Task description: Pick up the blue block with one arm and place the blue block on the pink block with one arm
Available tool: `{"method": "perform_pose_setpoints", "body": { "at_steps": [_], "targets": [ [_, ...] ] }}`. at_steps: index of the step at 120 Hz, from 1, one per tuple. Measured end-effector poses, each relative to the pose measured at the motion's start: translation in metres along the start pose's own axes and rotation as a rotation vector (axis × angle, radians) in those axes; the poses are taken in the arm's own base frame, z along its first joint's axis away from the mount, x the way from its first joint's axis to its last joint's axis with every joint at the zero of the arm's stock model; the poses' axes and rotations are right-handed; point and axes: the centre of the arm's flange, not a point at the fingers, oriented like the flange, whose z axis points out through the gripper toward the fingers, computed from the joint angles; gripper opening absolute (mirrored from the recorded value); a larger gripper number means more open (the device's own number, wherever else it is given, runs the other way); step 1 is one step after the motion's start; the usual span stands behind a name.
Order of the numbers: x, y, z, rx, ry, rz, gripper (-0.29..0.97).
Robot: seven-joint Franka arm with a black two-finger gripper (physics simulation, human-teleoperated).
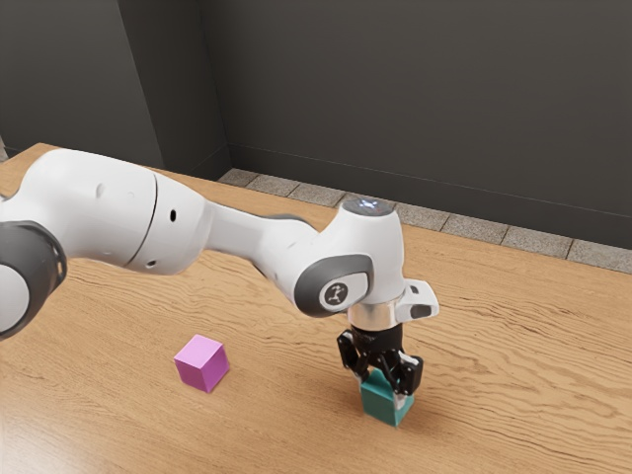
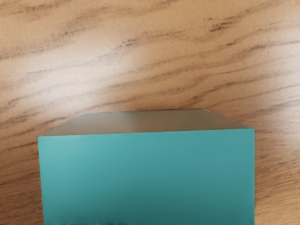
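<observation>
A blue-green block (image 1: 387, 405) rests on the wooden table (image 1: 513, 326) toward the front, at the exterior view's right of centre. My gripper (image 1: 383, 379) points straight down over it, and its black fingers (image 1: 359, 367) press the block's upper part from two sides, shut on it. In the wrist view the blue block (image 2: 147, 176) sits large just under my hand, with its underside still at table level. The pink block (image 1: 202, 362) lies on the table off to the exterior view's left of the gripper, well apart from it.
The white arm (image 1: 197, 232) reaches in from the exterior view's left, above the table. A dark wall and a strip of tiled floor (image 1: 474, 225) lie beyond the table's far edge. Bare wood surrounds both blocks.
</observation>
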Motion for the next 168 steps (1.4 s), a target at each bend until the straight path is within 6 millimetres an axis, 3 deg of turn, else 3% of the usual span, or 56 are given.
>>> {"method": "perform_pose_setpoints", "body": {
  "at_steps": [16, 33, 46, 63, 122, 168],
  "targets": [
    [-0.003, 0.003, -0.016, 0.010, 0.028, 0.021, 0.35],
    [-0.015, -0.015, -0.040, 0.032, 0.052, 0.038, 0.32],
    [-0.036, -0.052, -0.065, 0.065, 0.058, 0.035, 0.30],
    [-0.052, -0.109, -0.082, 0.094, 0.036, 0.031, 0.29],
    [-0.068, -0.221, -0.088, 0.096, -0.066, 0.120, 0.26],
    [-0.081, -0.288, -0.092, 0.074, -0.101, 0.138, 0.27]
  ]
}}
